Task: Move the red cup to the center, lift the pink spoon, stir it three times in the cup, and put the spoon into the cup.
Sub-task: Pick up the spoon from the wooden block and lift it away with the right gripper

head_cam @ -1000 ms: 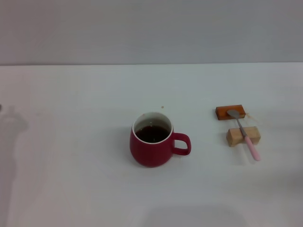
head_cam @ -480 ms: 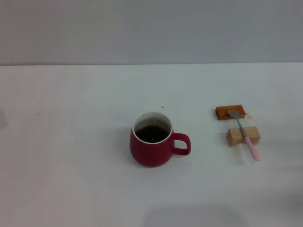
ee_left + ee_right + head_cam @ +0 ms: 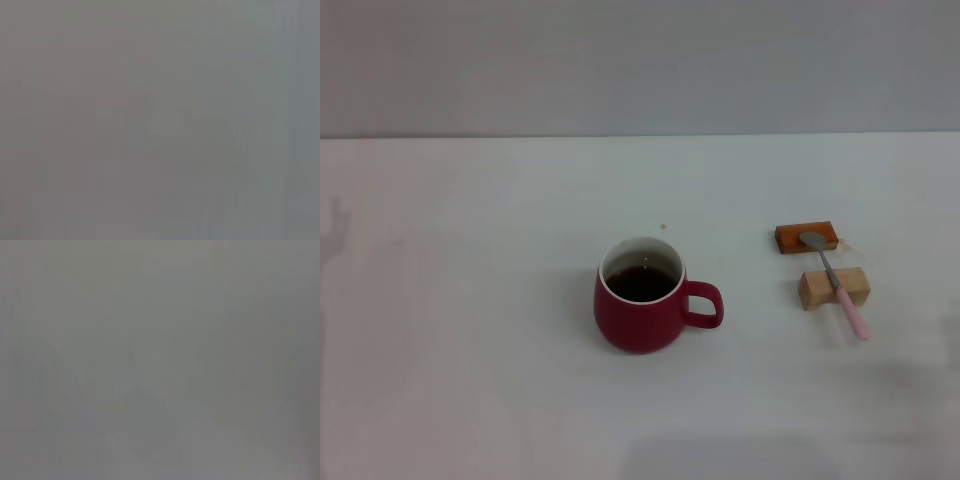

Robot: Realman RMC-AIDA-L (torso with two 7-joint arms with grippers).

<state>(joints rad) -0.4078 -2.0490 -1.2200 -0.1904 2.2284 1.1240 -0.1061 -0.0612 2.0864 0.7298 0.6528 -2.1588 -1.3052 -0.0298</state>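
Neither gripper is on screen for me right now, so I can't tell if either one is released or clenched, and both wrist views are just flat grey. That also kills "relative to the gripper" placement, so I'm placing things against each other.

What changed over the last second: nothing on the table itself. The red cup (image 3: pixel 640 308) hasn't budged and neither has the pink spoon (image 3: pixel 833 281). Only a faint shadow at the left edge of the head view shifted around, which I read as the left arm moving somewhere out of frame. So my guess is the cup part is done, since it sits about mid-table with dark liquid inside and its handle toward the spoon, and the spoon lift hasn't started.

The spoon is well off to the cup's right, metal bowl resting on the orange-brown block (image 3: pixel 806 238), neck propped across the tan block (image 3: pixel 833 287), pink handle sticking past it toward me and slightly off the table (image 3: pixel 470 380).

Room looks good: open surface all around the cup, clear lane between cup and spoon, and the far table edge is well behind both
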